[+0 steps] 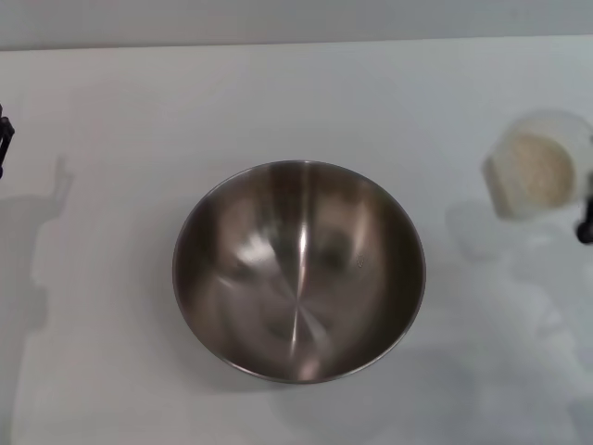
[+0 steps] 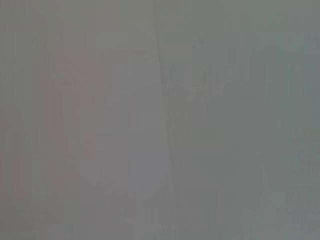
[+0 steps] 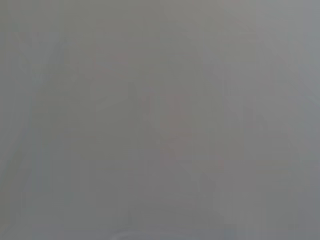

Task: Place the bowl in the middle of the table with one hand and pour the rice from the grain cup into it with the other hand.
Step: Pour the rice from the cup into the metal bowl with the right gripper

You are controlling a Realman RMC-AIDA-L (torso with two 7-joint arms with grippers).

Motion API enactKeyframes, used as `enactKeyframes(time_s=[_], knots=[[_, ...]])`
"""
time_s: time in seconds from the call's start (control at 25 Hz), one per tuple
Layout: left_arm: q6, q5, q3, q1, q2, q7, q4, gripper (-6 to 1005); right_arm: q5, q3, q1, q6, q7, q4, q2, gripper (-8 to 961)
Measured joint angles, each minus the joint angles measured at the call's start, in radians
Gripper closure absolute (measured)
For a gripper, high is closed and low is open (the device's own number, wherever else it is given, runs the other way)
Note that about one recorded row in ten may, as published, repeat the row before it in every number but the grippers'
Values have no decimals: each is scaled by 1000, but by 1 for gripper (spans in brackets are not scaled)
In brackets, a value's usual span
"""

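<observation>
One bowl (image 1: 298, 270) stands on the table and one cup (image 1: 537, 167) is in the air. The bowl sits upright about mid-table, its steel inside bare. The cup is held well to the right of the bowl and a little farther back, upright, holding rice (image 1: 536, 172) that fills most of its mouth.

Only a dark sliver of the right gripper (image 1: 586, 225) shows at the frame edge, just beside the cup on its near right side; it is shut, holding the cup. A similar dark sliver of the left gripper (image 1: 5, 137) shows far left of the bowl, well apart from it, its opening unreadable. Both wrist views show only blank grey.
</observation>
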Motion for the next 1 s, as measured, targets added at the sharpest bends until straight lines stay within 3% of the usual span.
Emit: enactKeyframes(time_s=[0.4, 0.72, 1.0], knots=[[0, -1, 0, 7, 0, 0, 0, 152, -169, -1, 148, 142, -312, 63, 5, 949], [-4, -1, 0, 0, 0, 0, 1, 152, -207, 8, 162, 238, -873, 233, 5, 949], [-9, -1, 1, -1, 0, 0, 0, 152, -208, 13, 154, 249, -1244, 310, 7, 949]])
